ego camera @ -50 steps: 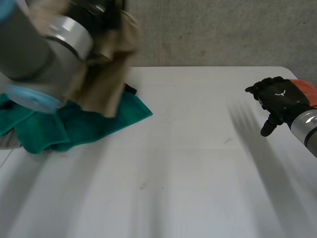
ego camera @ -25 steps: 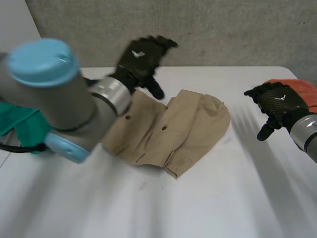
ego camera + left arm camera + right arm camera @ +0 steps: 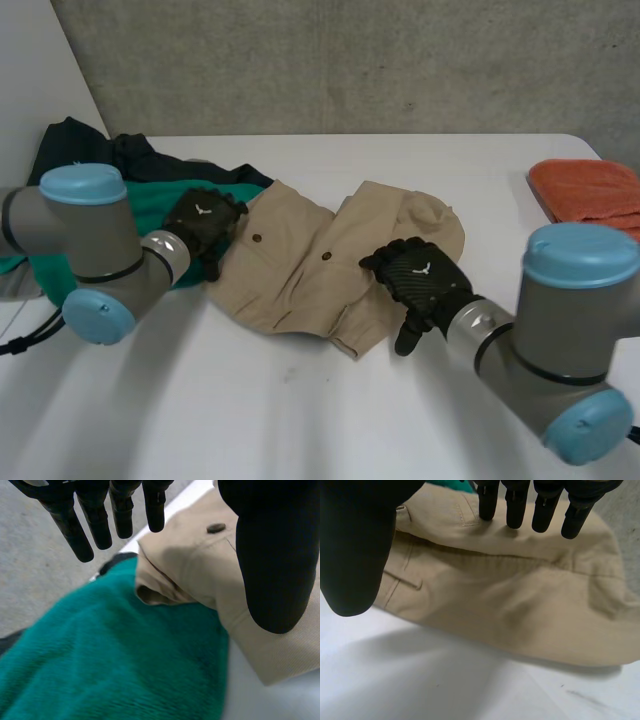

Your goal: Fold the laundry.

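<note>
We record the white table with one tan garment lying crumpled and spread near its middle.

Right hand: it sits at the near right side of the tan garment, over the cloth close to its near edge. In the right wrist view its fingers are straight and spread above the garment, with the thumb apart from them. The hand is fully open and has hold of nothing. We cannot tell whether the fingertips touch the cloth.

Left hand: it sits at the garment's left edge, where the tan cloth overlaps a green cloth. In the left wrist view its fingers are straight and held above the folded edge of the garment, beside a dark button. The green cloth lies under the palm. This hand is likewise open and grips nothing.

Farther left, a dark garment lies behind the green cloth. At the far right edge of the table, well apart from both hands, lies an orange towel.
</note>
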